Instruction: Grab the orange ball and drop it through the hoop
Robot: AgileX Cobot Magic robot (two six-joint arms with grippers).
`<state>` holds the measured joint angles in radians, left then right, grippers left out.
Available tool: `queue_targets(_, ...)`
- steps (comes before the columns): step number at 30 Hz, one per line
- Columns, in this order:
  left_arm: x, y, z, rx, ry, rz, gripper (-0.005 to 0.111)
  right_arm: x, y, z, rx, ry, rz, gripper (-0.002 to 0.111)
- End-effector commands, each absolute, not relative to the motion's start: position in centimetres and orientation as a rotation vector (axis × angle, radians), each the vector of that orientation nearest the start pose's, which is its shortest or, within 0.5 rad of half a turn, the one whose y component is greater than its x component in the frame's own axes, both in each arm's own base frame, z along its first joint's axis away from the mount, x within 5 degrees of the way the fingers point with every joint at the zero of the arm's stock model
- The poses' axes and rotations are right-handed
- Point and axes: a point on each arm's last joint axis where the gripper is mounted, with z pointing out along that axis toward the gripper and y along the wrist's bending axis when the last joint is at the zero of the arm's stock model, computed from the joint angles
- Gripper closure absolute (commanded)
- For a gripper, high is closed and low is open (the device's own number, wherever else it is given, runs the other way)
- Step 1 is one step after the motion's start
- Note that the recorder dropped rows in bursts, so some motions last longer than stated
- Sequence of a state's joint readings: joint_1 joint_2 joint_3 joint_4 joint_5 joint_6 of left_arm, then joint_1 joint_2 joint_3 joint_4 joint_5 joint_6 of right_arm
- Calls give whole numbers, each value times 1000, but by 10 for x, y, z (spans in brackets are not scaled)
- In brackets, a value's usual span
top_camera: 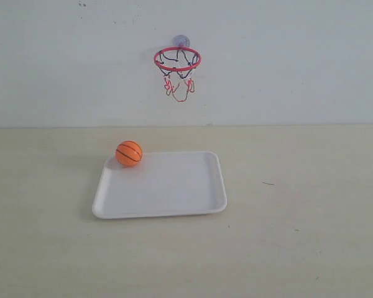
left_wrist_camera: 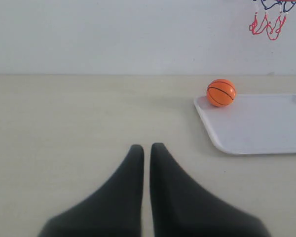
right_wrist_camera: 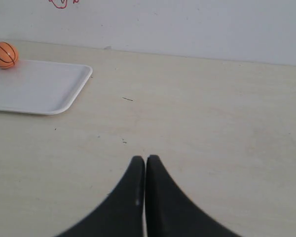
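The orange ball [top_camera: 128, 153] [left_wrist_camera: 221, 92] [right_wrist_camera: 3, 54] rests at the far left corner of a white tray [top_camera: 168, 195] [left_wrist_camera: 266, 133] [right_wrist_camera: 39, 94]. The hoop [top_camera: 177, 59], with its red ring and string net [left_wrist_camera: 267, 19], hangs on the wall above and behind the tray. Neither arm shows in the exterior view. My left gripper [left_wrist_camera: 147, 147] is shut with nothing in it, over bare table well short of the tray. My right gripper [right_wrist_camera: 145, 159] is shut and empty too, far from the tray.
The pale tabletop [top_camera: 298, 217] spreads wide on both sides of the tray and meets a white wall [top_camera: 298, 62] at the back. A few small dark specks [top_camera: 268, 184] lie on the table right of the tray.
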<state>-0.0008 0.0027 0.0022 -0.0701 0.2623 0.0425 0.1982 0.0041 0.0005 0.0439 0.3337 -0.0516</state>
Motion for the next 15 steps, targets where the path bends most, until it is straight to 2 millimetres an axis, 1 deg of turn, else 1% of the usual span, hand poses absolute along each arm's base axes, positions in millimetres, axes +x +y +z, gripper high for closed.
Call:
queue_targets(1,55,-2,191,-2,1724,-47,103,53,11,183,-199,1804,136,109)
queue_targets(4,56,-2,199,-7,1638,-43,103,53,11,183,-199,1804,136,109)
queue_targets(7,56,-1,212,-15,1499,-37,103,53,11,183,-199,1804,136,109)
queue_targets(9,54,0,224,-22,1359,-30,103,53,11,183,-199,1804,136,109)
queue_targets(10,52,1,234,-27,1255,-25,103,53,11,183,-199,1804,136,109)
queue_targets(13,43,3,253,-39,1020,-15,103,53,11,183,-199,1804,136,109)
queue_targets(15,39,3,259,-43,937,-11,103,53,11,183,-199,1804,136,109)
